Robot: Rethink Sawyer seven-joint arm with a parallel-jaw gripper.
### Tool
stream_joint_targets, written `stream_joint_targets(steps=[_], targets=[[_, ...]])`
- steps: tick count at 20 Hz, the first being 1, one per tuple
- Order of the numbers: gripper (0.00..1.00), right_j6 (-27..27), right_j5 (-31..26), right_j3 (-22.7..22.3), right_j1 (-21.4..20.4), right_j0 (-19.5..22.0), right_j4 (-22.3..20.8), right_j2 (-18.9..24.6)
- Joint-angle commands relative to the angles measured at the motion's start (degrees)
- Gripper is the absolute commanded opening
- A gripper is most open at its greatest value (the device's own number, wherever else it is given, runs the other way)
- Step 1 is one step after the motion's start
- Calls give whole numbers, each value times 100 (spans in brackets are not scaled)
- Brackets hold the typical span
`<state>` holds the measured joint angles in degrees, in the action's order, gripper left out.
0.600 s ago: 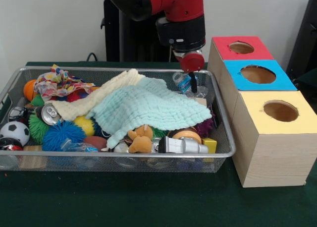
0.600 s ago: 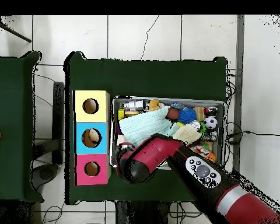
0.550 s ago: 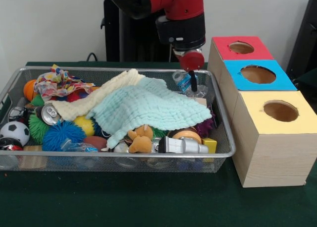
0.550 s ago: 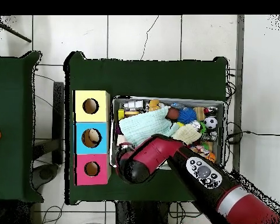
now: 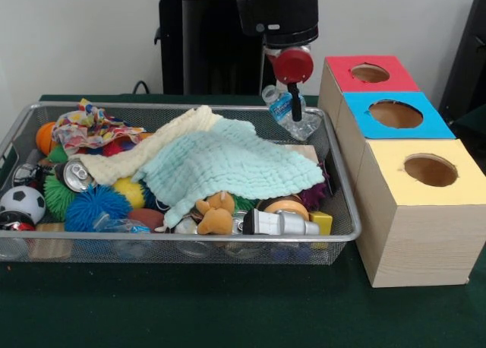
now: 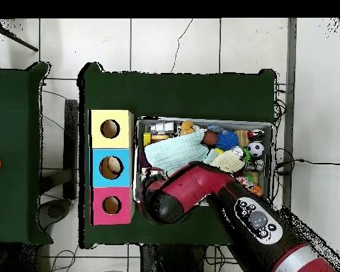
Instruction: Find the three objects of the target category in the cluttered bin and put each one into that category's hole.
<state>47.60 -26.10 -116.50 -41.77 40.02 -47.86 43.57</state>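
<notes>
Bin [image 5: 343,228], gripper [image 5: 295,114] and lifted plastic bottle [image 5: 291,112], front view.
The wire-mesh bin stays crammed with clutter; above its far right corner, near the red box [image 5: 343,84], the fingers are clamped on a clear crumpled bottle (judged light, thin-walled, slippery), which hangs tilted, held about mid-body, clear of the rim.

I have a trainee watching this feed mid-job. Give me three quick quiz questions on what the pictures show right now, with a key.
1. True or false: the gripper holds a clear plastic bottle above the bin.
2. Which box stands nearest the front camera? A red box; B blue box; C yellow box.
3. Fill in: a mint green ____ covers the middle of the clutter.

Key: 1 true; 2 C; 3 cloth.
</notes>
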Motion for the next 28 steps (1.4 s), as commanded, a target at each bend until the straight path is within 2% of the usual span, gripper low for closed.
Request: stream_joint_targets(steps=[1, 3, 8, 13, 19, 23, 28], targets=[[0, 292, -487, -222, -412, -56, 380, 175], [0, 507, -473, -341, -585, -170, 527, 100], [0, 1119, -495, -728, -1174, -533, 1230, 27], [0, 1765, -158, -1015, -1463, -952, 1634, -454], [0, 2247, -77, -1653, -2281, -1173, 2780, -703], [0, 2343, -97, -1763, -2434, -1473, 3073, -1069], [0, 2452, 29, -1623, -2301, -1836, 3070, -1506]])
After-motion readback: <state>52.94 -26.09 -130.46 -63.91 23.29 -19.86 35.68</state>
